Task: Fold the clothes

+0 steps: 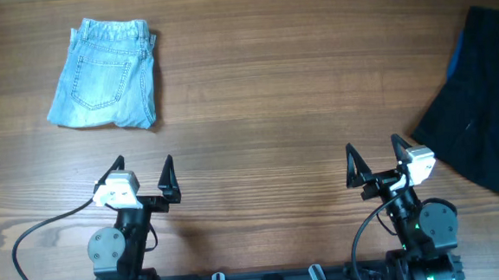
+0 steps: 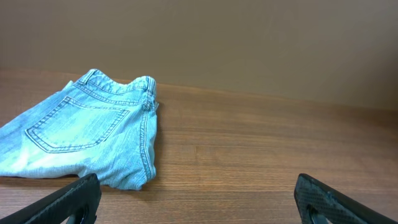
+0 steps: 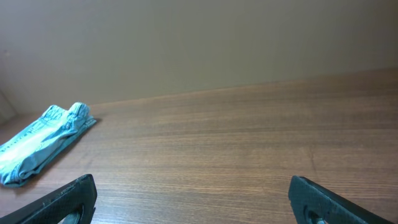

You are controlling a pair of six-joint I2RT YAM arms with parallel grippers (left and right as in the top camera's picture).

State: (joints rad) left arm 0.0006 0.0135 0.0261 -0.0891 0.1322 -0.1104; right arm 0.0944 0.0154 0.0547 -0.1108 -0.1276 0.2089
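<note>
Denim shorts (image 1: pixel 105 74) folded far-left; black shorts (image 1: pixel 483 100) right edge; left fingers (image 1: pixel 168 176), right fingers (image 1: pixel 353 163) spread

- Denim shorts (image 1: pixel 105 75) lie flat on the tabletop (image 1: pixel 281 86), in the upper left of the overhead frame.
- A large soft garment (image 1: pixel 481 100) lies at the right edge, partly cut off by the frame.
- A second garment (image 1: pixel 456 56) shows along its left border; whether it lies under or beside cannot be told.
- Left end effector (image 1: pixel 142 161) sits lower left, below the denim shorts and apart from them.
- Right end effector (image 1: pixel 373 145) sits lower right, near the large soft garment's left edge.
</note>
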